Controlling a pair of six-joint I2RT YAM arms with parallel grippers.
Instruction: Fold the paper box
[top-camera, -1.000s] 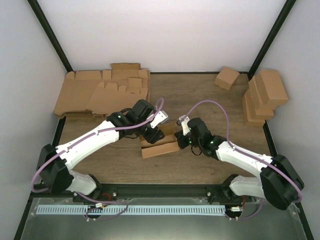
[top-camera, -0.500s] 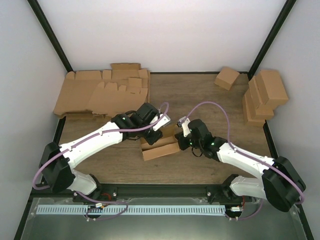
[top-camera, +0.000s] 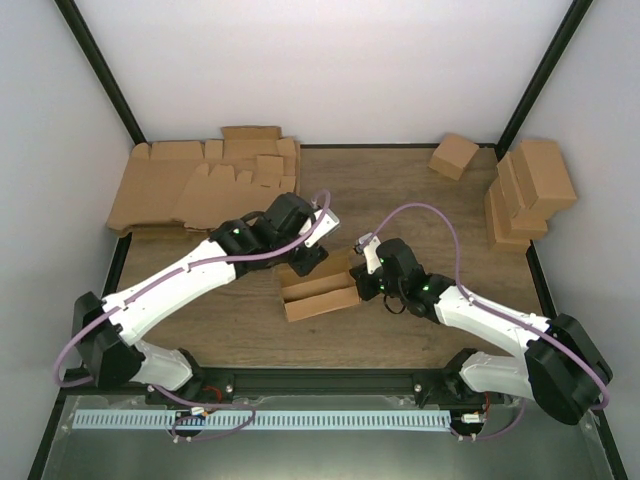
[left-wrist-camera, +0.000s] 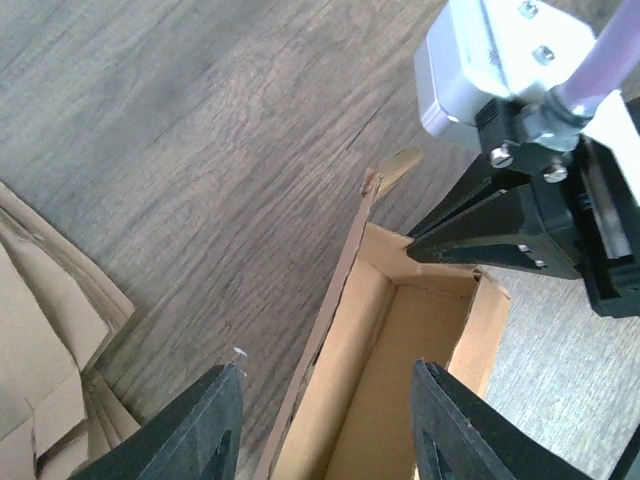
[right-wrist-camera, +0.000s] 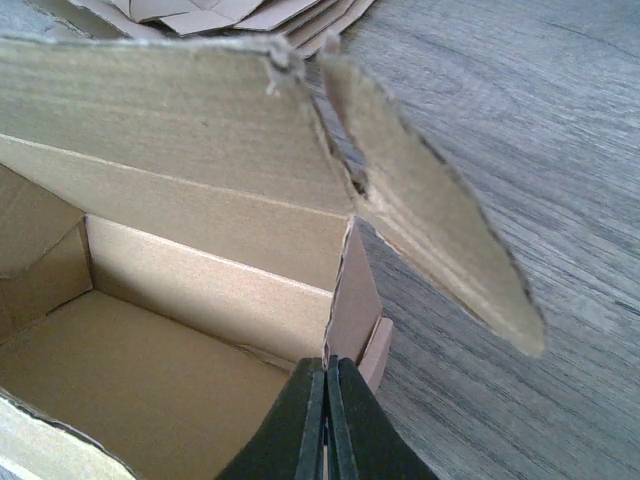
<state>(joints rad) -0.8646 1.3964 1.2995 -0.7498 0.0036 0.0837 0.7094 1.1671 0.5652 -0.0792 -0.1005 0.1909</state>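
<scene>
**Holding one box end while the other tool lines up on the far wall**

The paper box (top-camera: 320, 292) sits mid-bench, between the two arms, open side up. Its walls are raised and its top is not closed.

- Right tool (right-wrist-camera: 326, 390): clenched, and it looks pinched on the top edge of the box's end wall at the corner. The wrist view is tight, so treat the pinch as likely rather than certain. My read is that it anchors the box so it can't slide or twist while the other side is worked.
- Left tool (left-wrist-camera: 328, 375): released, fingers apart and holding nothing. It hovers over the far long wall (left-wrist-camera: 335, 300), with one finger on each side of that wall's line. It looks set up to press or pinch the wall.
- A loose flap (right-wrist-camera: 430, 230) hangs outward at the far corner, not tucked. It is probably the next thing to fold in.

Counts:
- One box in work.
- One pile of flat blanks (top-camera: 200, 185) at the far-left corner of the bench (top-camera: 400, 190). The sheets overlap too much to count.
- One folded box (top-camera: 454, 156) lying alone at the far right.
- One stack of finished boxes (top-camera: 530, 190) against the right edge, roughly three.
</scene>
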